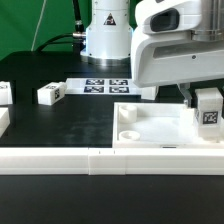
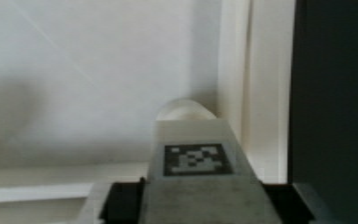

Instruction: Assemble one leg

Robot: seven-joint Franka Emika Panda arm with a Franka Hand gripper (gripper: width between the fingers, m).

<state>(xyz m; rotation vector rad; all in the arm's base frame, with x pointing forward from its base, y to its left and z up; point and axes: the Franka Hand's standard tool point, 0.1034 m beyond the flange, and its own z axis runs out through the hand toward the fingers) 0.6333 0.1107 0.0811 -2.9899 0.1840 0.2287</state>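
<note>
My gripper (image 1: 207,100) is shut on a leg (image 1: 208,110), a small white block with a marker tag on its face, held upright over the right side of the white tray-like top (image 1: 160,125). In the wrist view the leg (image 2: 195,160) sits between my dark fingers (image 2: 130,198), its far end pointing at a corner hole of the top (image 2: 87,90). Whether the leg's end touches the top is hidden. Another leg (image 1: 50,94) lies on the black table at the exterior view's left, and a third (image 1: 5,94) at the left edge.
The marker board (image 1: 105,85) lies flat at the back near the robot base (image 1: 105,40). A white wall (image 1: 100,160) runs along the front of the table. A round hole (image 1: 125,113) shows in the top's near-left corner.
</note>
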